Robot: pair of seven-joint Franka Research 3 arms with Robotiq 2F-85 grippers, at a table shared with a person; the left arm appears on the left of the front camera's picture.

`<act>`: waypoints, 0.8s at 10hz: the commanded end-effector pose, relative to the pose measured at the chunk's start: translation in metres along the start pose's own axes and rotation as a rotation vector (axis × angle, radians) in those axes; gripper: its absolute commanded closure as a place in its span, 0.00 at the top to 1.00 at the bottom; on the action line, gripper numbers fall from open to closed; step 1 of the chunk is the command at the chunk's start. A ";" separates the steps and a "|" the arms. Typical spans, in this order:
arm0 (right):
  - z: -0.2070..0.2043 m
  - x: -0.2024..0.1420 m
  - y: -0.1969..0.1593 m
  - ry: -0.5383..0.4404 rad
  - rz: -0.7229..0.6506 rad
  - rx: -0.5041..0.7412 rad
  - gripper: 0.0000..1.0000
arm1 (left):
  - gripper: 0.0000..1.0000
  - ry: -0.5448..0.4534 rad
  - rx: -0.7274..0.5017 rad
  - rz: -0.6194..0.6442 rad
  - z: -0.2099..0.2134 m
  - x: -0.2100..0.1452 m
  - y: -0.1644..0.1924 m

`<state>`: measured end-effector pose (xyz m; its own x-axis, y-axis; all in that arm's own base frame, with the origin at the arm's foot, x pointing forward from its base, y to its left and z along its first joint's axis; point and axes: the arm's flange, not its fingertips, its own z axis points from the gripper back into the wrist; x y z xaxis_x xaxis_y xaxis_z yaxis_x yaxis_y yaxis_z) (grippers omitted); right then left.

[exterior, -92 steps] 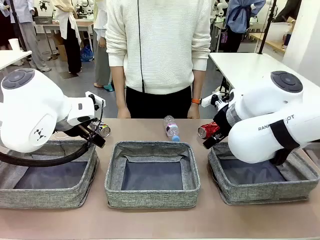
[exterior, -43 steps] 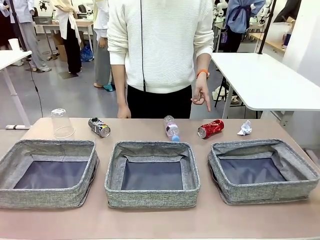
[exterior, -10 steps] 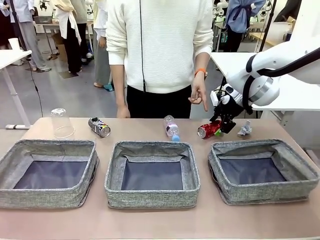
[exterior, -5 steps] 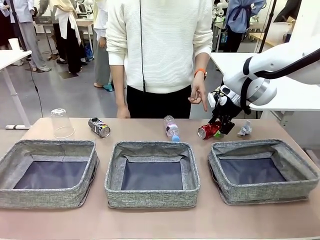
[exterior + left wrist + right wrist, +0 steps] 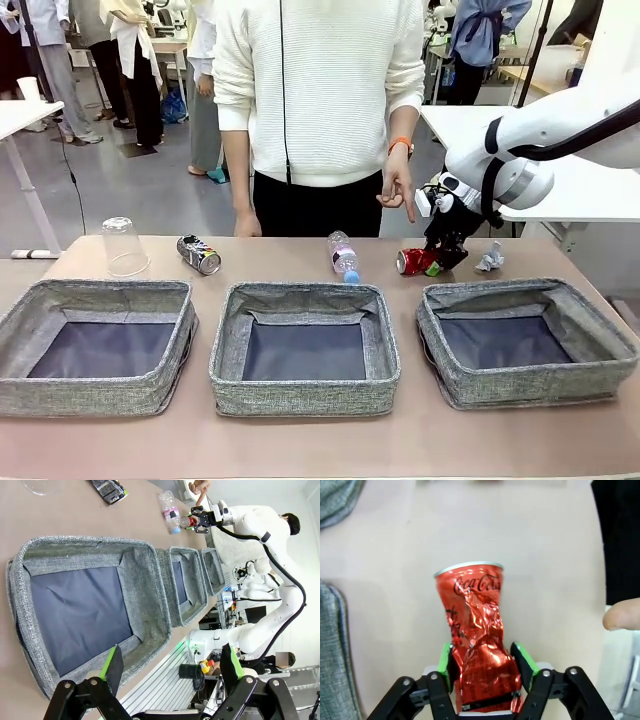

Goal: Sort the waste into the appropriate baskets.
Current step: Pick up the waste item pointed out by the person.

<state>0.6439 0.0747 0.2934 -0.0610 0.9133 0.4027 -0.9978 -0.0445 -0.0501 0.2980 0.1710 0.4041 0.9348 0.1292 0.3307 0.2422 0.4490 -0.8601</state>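
I count three grey woven baskets point(image 5: 305, 395) on one table point(image 5: 320, 445). The waste comes to five pieces. Two are cans: one crushed red can point(image 5: 412, 262) and one dark printed can point(image 5: 199, 254) with a silver top. There is one clear plastic cup point(image 5: 124, 247), one small clear blue-capped bottle point(image 5: 343, 256) and one crumpled white paper ball point(image 5: 489, 258). One person point(image 5: 320, 100) faces me.

Is a brown table point(image 5: 300, 445). Carries three grey baskets in one row: left basket point(image 5: 90, 396), middle basket point(image 5: 305, 396), right basket point(image 5: 530, 386). Behind them carries, left to right, upturned clear cup point(image 5: 124, 247), dark can point(image 5: 199, 254) lying, small bottle point(image 5: 343, 256) lying, crushed red can point(image 5: 413, 262), white paper ball point(image 5: 489, 258).
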 end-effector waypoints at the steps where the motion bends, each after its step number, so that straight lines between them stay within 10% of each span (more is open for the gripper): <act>1: 0.006 0.001 -0.002 0.018 -0.034 0.007 0.15 | 1.00 -0.010 -0.017 -0.020 0.000 0.001 -0.001; 3: 0.007 0.000 -0.002 0.024 -0.040 0.019 0.00 | 1.00 -0.010 -0.017 -0.020 0.000 0.001 -0.001; 8: 0.011 -0.001 -0.001 0.032 -0.054 0.033 0.00 | 1.00 -0.010 -0.017 -0.020 0.000 0.001 -0.001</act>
<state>0.6431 0.0696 0.2935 -0.0333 0.9168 0.3980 -0.9993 -0.0247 -0.0269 0.2980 0.1710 0.4041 0.9348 0.1292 0.3308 0.2423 0.4490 -0.8600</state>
